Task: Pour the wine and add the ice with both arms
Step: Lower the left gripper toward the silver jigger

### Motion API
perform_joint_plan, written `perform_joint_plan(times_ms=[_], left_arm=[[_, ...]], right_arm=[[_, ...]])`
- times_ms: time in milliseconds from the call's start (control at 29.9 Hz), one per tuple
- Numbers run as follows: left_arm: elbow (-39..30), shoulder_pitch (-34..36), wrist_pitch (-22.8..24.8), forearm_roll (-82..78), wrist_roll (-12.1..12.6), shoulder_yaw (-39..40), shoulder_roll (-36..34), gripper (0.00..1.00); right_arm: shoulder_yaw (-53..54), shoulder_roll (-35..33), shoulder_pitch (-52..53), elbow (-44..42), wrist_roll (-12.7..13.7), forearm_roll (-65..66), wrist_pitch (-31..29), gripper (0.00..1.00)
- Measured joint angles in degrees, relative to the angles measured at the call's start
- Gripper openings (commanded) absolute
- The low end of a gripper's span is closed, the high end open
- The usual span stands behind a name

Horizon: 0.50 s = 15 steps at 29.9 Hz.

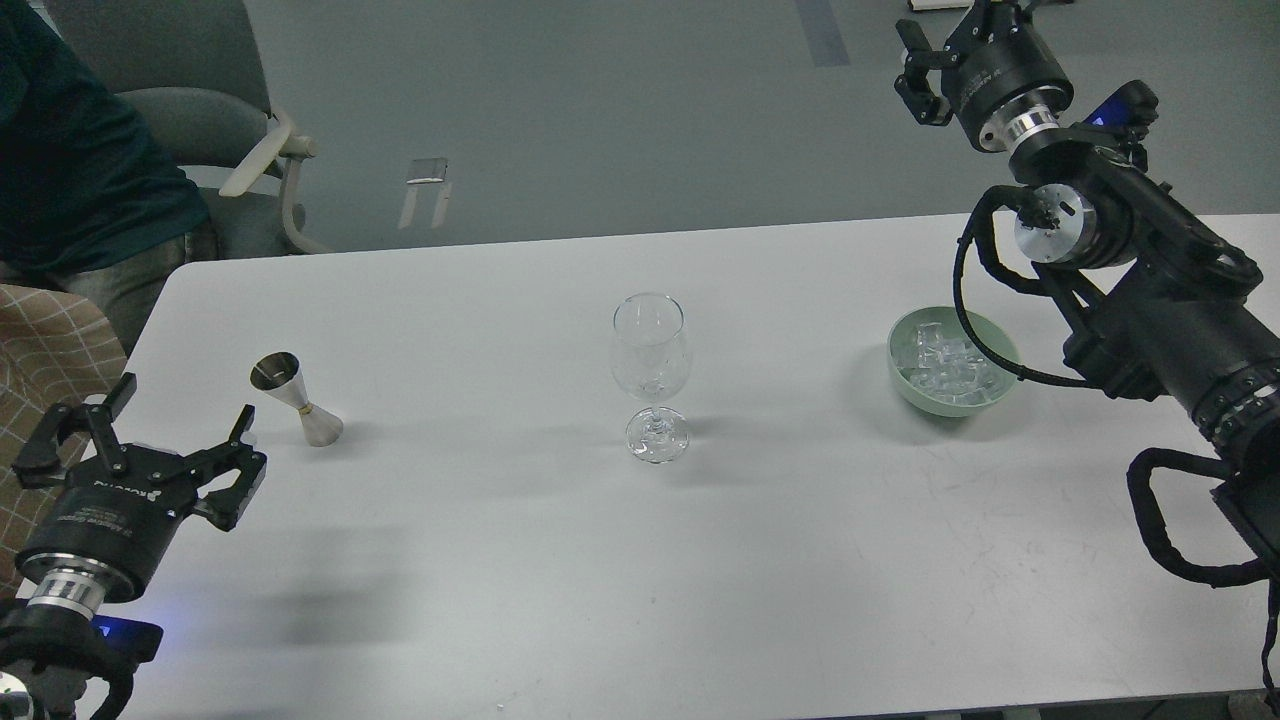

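An empty clear wine glass (651, 352) stands upright at the table's middle. Several clear ice cubes (945, 365) lie in a pale green bowl (900, 380) to its right. A small steel jigger (296, 399) stands at the left. My left gripper (185, 402) is open and empty, low over the table's front left, just below and left of the jigger, with fingers (243, 440) pointing away from me. My right gripper (945, 30) is open and empty, raised high beyond the table's far edge, above and behind the bowl; its top is cut off by the view's edge.
The white table (640, 560) spans the view. A grey chair (230, 130) and a person in a dark top (70, 170) sit past the far left corner. My right arm's links and cables (1150, 310) hang over the table's right end.
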<state>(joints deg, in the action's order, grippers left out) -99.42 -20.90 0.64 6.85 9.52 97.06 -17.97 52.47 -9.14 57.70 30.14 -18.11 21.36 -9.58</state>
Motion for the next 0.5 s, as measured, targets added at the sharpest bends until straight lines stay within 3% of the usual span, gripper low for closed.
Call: perform_joint_plan(times_ms=[502], left_arm=[[12.09,5.8,-1.22,-3.23,0.22,-0.67,9.56,0.98]], right_arm=[[-0.01,0.07,-0.41,-0.17,0.0,0.0,0.13,1.0]])
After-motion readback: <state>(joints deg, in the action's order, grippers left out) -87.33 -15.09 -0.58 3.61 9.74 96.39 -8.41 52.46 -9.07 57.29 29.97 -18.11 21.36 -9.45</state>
